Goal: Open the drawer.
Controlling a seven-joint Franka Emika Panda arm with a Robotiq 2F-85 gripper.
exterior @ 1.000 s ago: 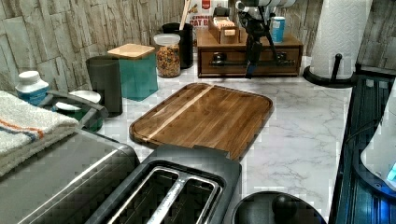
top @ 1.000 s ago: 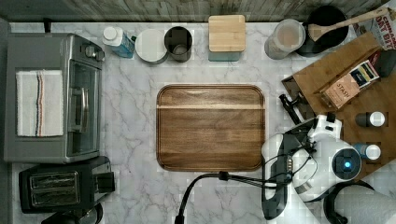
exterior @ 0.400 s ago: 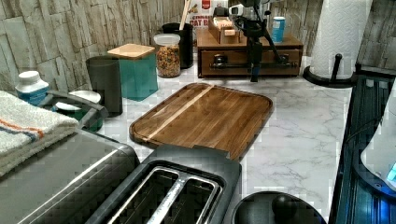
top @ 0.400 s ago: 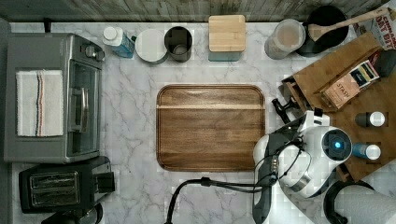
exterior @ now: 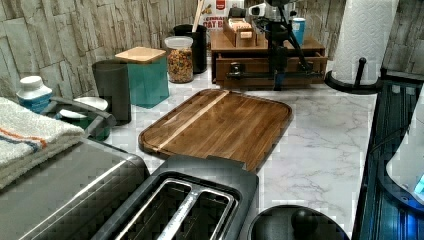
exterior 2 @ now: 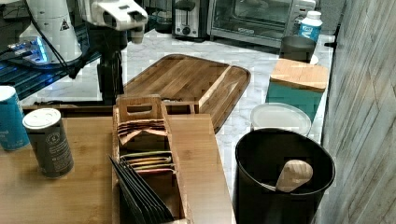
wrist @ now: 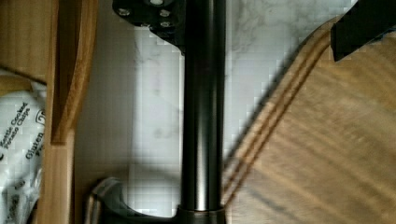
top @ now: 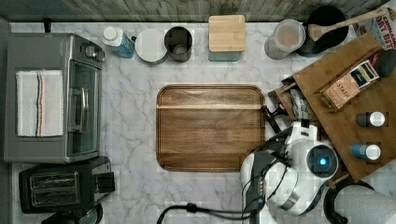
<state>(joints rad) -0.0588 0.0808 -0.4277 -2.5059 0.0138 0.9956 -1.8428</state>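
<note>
Drawer [exterior: 270, 65] handle [wrist: 201, 116] facing tray [top: 210, 128]

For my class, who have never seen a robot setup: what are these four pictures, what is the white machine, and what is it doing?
The white machine is a robot arm on a marble kitchen counter. One picture looks down from above, two look from opposite sides, and one comes from a camera on the arm's wrist. Its gripper is at the long black bar handle of a wooden drawer, pulled partly out of its cabinet. A wooden tray lies mid-counter, a toaster oven and toaster stand beyond.
</note>
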